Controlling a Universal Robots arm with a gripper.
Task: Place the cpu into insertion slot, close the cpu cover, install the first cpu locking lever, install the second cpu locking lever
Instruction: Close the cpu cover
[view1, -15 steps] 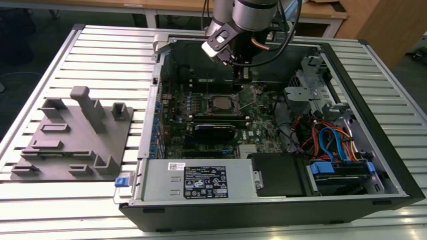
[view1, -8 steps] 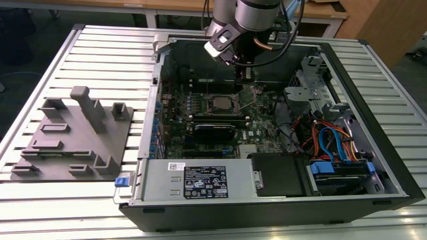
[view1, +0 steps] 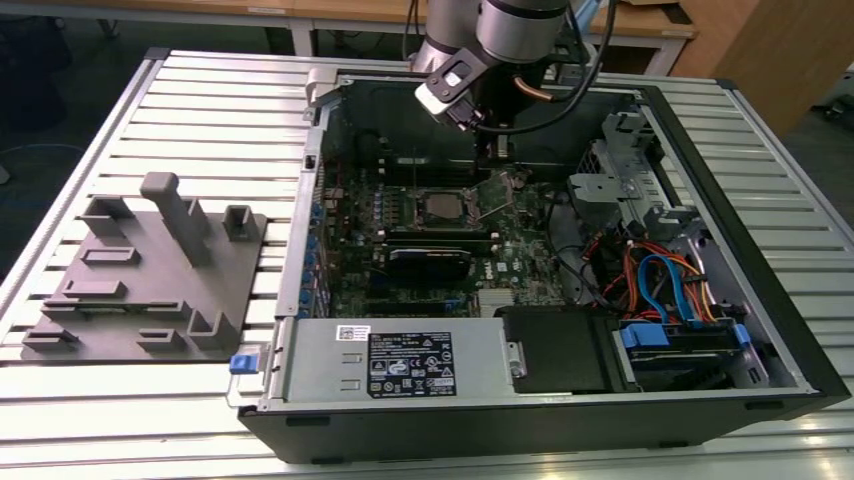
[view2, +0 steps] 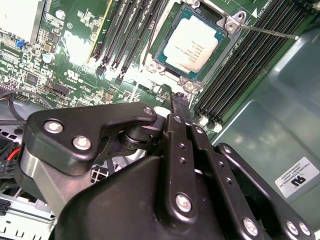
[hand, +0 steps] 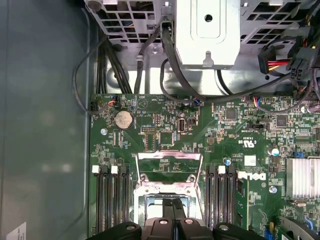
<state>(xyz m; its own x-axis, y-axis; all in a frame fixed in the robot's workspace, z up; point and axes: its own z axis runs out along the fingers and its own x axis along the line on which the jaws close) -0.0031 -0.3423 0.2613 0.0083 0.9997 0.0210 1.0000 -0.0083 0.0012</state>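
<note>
The cpu (view2: 192, 42), a square chip with a silvery top, lies flat in the insertion slot (view2: 165, 67) on the green board; the exterior view shows the cpu (view1: 438, 206) mid-board. The cpu cover (hand: 169, 167), a thin silver frame with a square window, stands swung open off the slot's edge. One thin wire locking lever (view2: 270, 32) sticks out free from a socket corner. My gripper (view2: 178, 100) hovers just beside the slot, black fingers pressed together and holding nothing. My gripper's tips (hand: 173, 204) sit over the socket edge below the open cover.
Rows of black memory slots (hand: 110, 200) flank the socket on both sides. Cables and a metal drive cage (hand: 207, 35) lie beyond the board. A silver heatsink (hand: 302, 177) sits nearby. A grey fixture plate (view1: 147, 270) lies on the exterior view's left, outside the case.
</note>
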